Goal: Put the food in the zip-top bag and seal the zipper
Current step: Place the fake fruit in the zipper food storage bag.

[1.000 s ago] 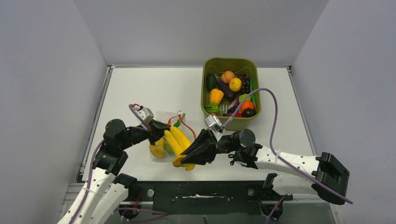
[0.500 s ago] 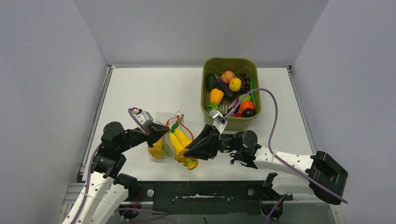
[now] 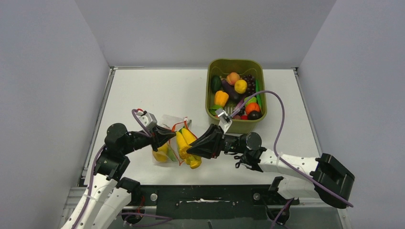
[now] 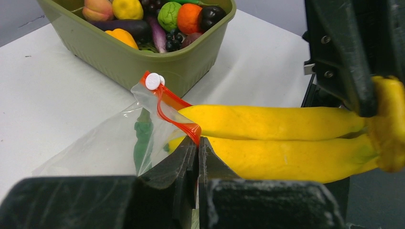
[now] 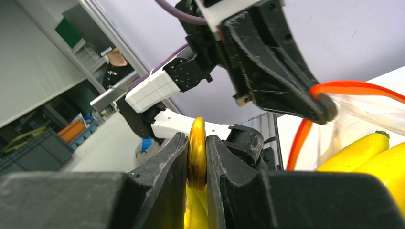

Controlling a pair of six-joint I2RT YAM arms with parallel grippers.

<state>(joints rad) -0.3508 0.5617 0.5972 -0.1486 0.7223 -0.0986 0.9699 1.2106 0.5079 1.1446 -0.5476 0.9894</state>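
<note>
Tub close behind bag mouth.

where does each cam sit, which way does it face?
Top external: above and behind the bases, looking down at the table; left gripper, right gripper, green tub in view.
Left wrist: low, facing the green tub past its own shut jaws on the zip-top bag.
Right wrist: low, facing the left gripper; own jaws clamp the banana bunch.
Shared: both wrist views show zip-top bag and banana bunch.

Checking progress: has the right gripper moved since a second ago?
Yes: the right gripper, holding the bananas, edged toward the tub.
</note>
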